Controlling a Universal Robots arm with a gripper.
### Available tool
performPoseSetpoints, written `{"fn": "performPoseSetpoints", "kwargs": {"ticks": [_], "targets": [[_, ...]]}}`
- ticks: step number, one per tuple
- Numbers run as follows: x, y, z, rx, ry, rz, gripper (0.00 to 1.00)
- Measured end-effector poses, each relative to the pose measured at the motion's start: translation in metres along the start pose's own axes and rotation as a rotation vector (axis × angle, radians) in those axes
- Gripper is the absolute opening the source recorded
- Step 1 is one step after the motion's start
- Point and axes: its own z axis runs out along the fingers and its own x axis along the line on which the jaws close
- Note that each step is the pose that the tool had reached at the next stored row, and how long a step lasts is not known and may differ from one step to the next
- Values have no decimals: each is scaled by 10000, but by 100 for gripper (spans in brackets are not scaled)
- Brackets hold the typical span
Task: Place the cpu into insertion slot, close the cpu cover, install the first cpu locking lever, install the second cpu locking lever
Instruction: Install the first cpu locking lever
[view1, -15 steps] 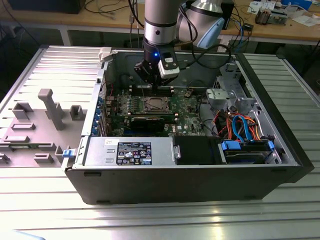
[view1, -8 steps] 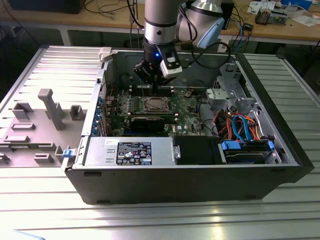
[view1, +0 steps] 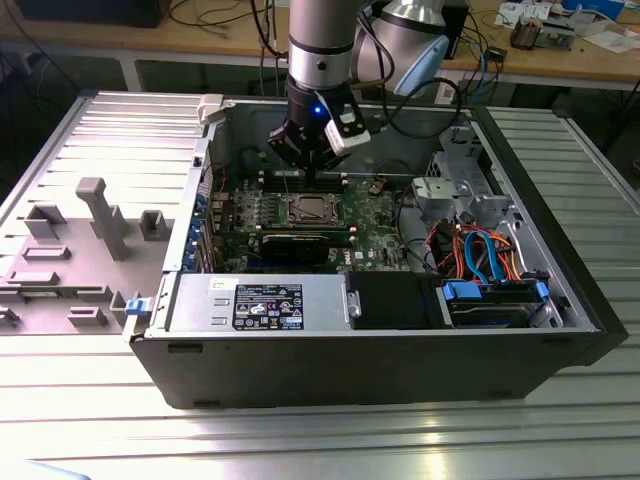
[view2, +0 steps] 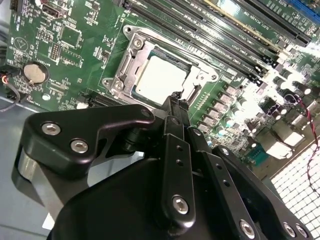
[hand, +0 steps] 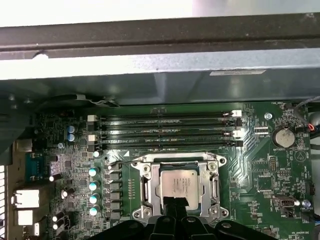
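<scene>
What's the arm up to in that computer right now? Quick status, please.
Gripper shut, empty, tips just above the socket edge. Cpu seated in its slot, cpu cover down around it. Nothing in the way.
</scene>
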Motion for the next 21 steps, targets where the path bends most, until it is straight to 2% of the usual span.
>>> {"fn": "performPoseSetpoints", "kwargs": {"ticks": [2, 5, 11, 16, 21], "targets": [[0, 0, 0, 4, 3, -286, 11], [1, 0, 1, 5, 3, -342, 11], [108, -2, 2, -20, -3, -341, 11], [218, -4, 3, -106, -16, -342, 11], [318, -5, 5, -155, -32, -341, 11]]}}
